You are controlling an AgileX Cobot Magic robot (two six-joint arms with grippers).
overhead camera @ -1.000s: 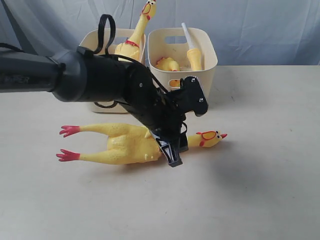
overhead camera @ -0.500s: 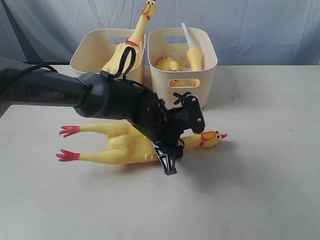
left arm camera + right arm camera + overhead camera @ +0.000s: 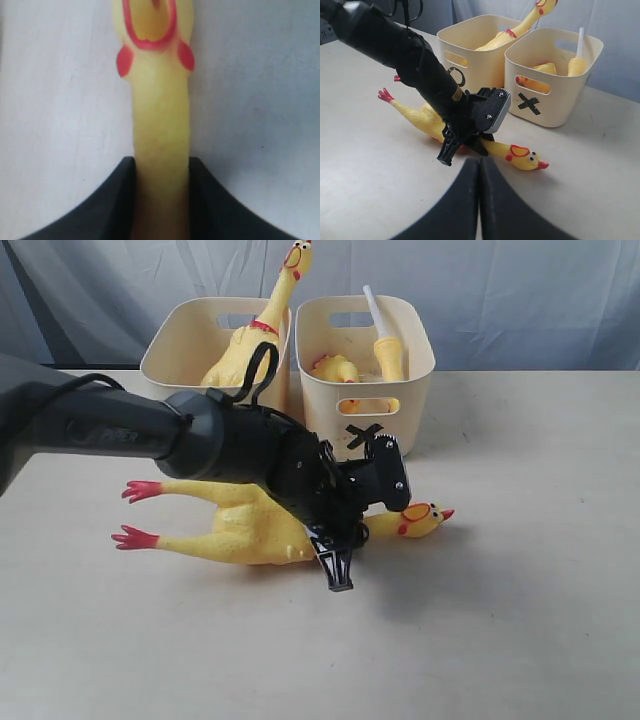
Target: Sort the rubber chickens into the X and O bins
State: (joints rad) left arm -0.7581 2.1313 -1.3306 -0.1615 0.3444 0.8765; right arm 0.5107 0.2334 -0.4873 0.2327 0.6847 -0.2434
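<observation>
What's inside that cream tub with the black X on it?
A yellow rubber chicken with red markings lies in the cream plastic tub, a white tube sticking up above the rim. The walls hide the tub's floor and most of the chicken's body.

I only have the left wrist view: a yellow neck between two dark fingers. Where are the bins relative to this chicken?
Observer: The X bin stands just behind the head of the gripped chicken, with the other bin beside it.
Operator: Anything in them?
Observer: Each holds one chicken; the X-bin chicken has a white tube sticking up.
Operator: Right arm?
Observer: The right gripper is shut and empty, not touching the chicken.
</observation>
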